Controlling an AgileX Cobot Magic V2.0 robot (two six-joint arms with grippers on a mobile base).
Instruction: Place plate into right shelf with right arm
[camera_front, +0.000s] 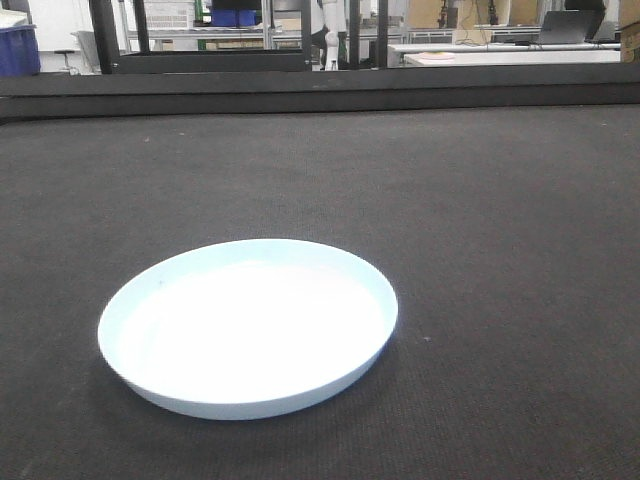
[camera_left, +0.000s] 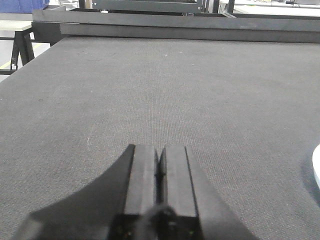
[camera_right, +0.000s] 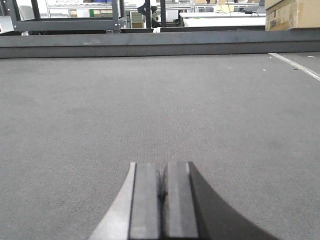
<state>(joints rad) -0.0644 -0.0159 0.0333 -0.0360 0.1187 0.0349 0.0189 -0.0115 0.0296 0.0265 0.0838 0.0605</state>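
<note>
A dark grey, finely textured worktop (camera_front: 480, 200) fills nearly all of every view. Along its far edge runs a low black raised rail (camera_front: 320, 95), with dark frame uprights rising behind it.

The plate (camera_front: 248, 325) lies flat and right way up on the worktop, in the near left-of-centre part of the front view and well short of the rail. It is round, shallow and white with a faint blue tint. Its low sloping rim encloses a bare, glossy white inside. In the left wrist view only a thin sliver of its rim (camera_left: 317, 165) shows at the right edge of the frame, off to the side of the arm there.

The left fingers (camera_left: 144, 175) are pressed together with only a thin seam between them. They grip nothing and sit low over bare worktop, pointing toward the rail. The right fingers (camera_right: 146, 195) are closed the same way, pad against pad and with nothing held, also low over the worktop; the plate does not appear in that view.

Beyond the rail, a cardboard box (camera_right: 292, 12) stands at the upper right of the right wrist view; only its side shows. A blue bin (camera_front: 18, 50) sits at the far left of the front view, and its contents cannot be made out. A dark laptop (camera_front: 570, 25) stands open on a distant white table.
</note>
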